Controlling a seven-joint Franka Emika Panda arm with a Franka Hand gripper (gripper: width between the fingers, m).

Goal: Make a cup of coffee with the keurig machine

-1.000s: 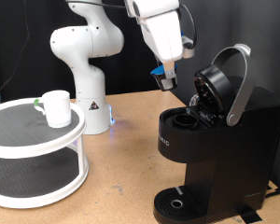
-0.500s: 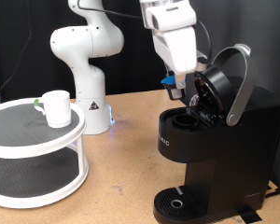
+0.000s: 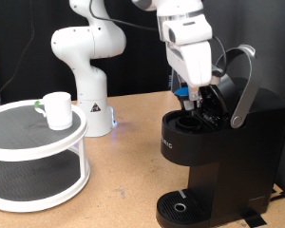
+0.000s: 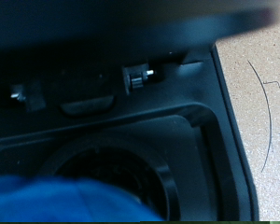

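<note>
The gripper (image 3: 190,103) has shifted slightly toward the exterior view's right and down since a second ago, when it hung just above the left part of the brewer; now it sits right over the open pod chamber of the keurig machine (image 3: 218,157). A blue-topped pod (image 3: 183,92) shows at the fingertips, and in the wrist view that same blue top (image 4: 56,200) fills the near corner, blurred, directly above the round dark pod well (image 4: 112,173). So the fingers are closed narrow around the pod, carrying it just above the well; whether it already touches the rim I cannot tell.

Just beyond the gripper, to the exterior view's right, the machine's lid (image 3: 223,90) stands tilted open with its silver-grey handle band (image 3: 245,85) arched up behind. Below the gripper, at the foot of the machine, the round drip tray (image 3: 185,204) holds nothing visible on it.

The cup (image 3: 57,109), a small white mug, is well apart from the gripper, off to the exterior view's left, standing upright on the top tier of a white two-tier round rack (image 3: 38,157). Behind, between rack and gripper, rises the white base of the arm (image 3: 90,66) on the wooden tabletop (image 3: 123,176).
</note>
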